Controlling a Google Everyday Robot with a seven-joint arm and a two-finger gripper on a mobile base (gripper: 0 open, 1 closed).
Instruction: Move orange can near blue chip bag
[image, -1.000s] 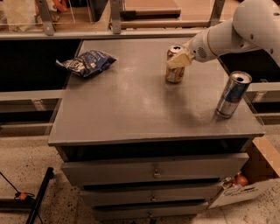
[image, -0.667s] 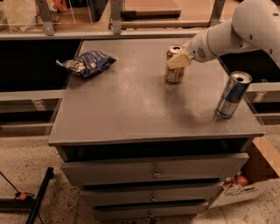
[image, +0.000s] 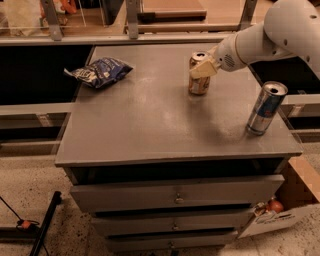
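The orange can (image: 199, 86) stands upright on the grey cabinet top (image: 150, 125), right of centre towards the back. My gripper (image: 202, 65) reaches in from the right on the white arm (image: 260, 37) and is shut on the can's upper part, with one pale finger (image: 203, 69) across its front. The can still rests on the surface. The blue chip bag (image: 100, 71) lies flat at the back left of the top, well apart from the can.
A taller blue-and-silver can (image: 266, 108) stands near the right edge of the top. Drawers (image: 175, 197) are below the front edge. A cardboard box (image: 295, 200) sits on the floor at the right. Shelving rails run behind the cabinet.
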